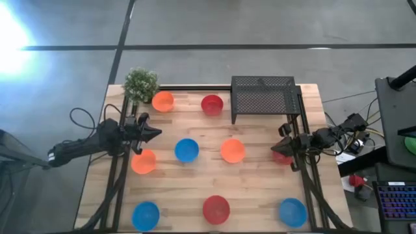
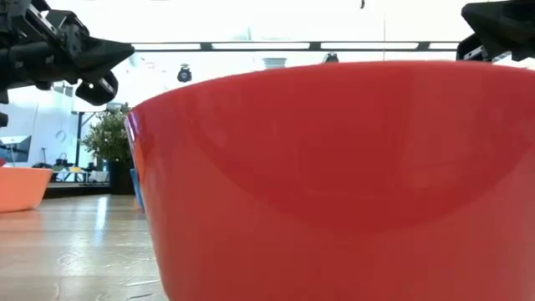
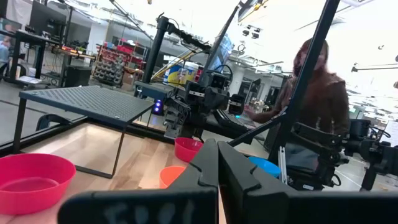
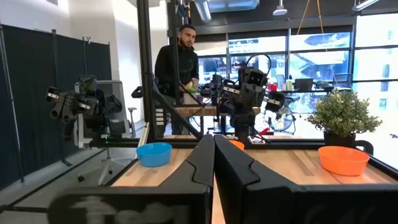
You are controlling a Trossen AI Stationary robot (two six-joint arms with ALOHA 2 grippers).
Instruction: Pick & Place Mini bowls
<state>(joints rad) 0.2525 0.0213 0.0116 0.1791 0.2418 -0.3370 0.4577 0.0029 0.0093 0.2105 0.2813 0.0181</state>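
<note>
Nine mini bowls (image 1: 186, 150) across wooden table (image 1: 260, 188)

Both arms raised at the table's sides, left gripper (image 1: 156, 133) and right gripper (image 1: 275, 147) fingers closed, facing inward.

I see open wood between the scattered mini bowls (image 1: 186, 150) across the middle of the frame. At upper right the black mesh stand (image 1: 263, 97) blocks the table's edge, and the potted plant (image 1: 140, 83) crowds the upper-left corner.
</note>
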